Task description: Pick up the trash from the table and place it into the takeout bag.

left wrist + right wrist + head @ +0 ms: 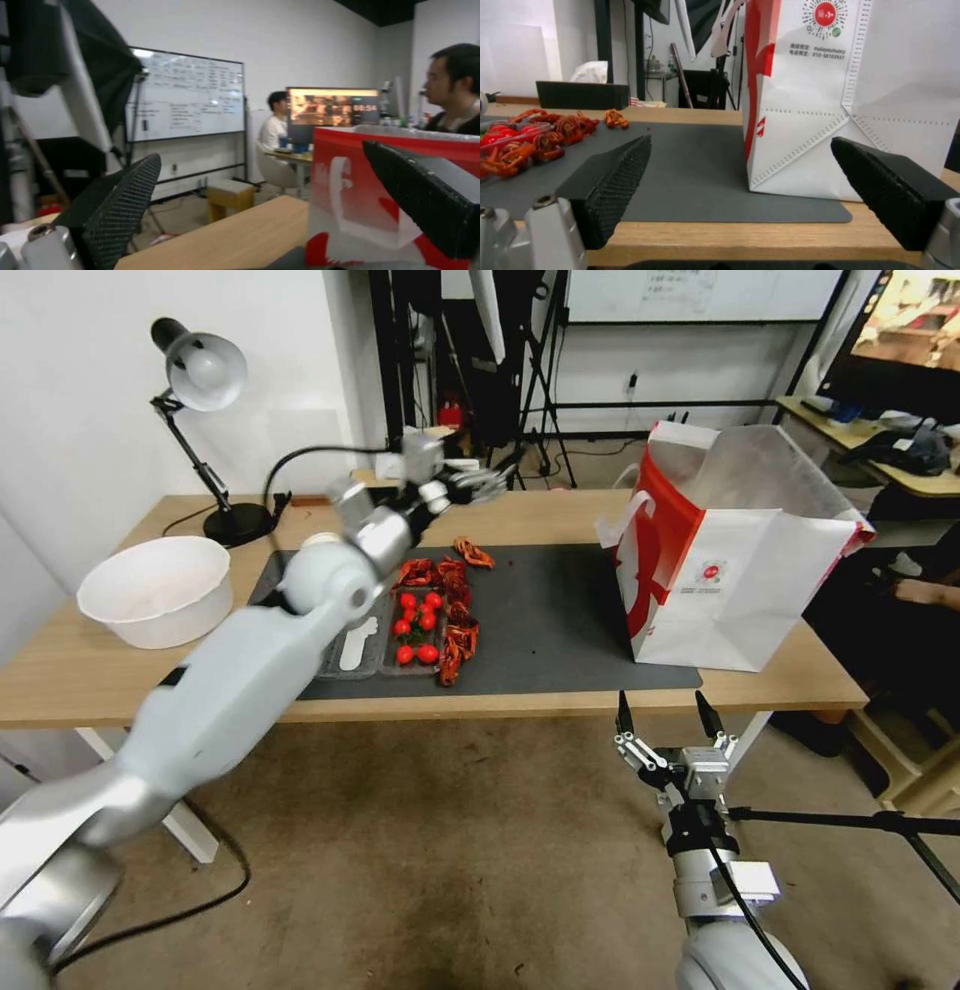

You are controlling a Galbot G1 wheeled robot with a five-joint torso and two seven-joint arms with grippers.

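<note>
Above the bench's far edge, the left pincer hangs wide open and empty, so swinging toward 3 o'clock could topple the takeout bag, leaving crayfish shells at 6 o'clock; right pincer waits open, empty.

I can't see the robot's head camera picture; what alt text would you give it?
A grey left gripper hangs open above a light wood table, beyond red leftovers on a dark grey mat. A white-and-red paper takeout bag stands to their right; the right gripper waits open by the table's near edge.

1 takeout bag, 1 basin, 1 lamp
</note>
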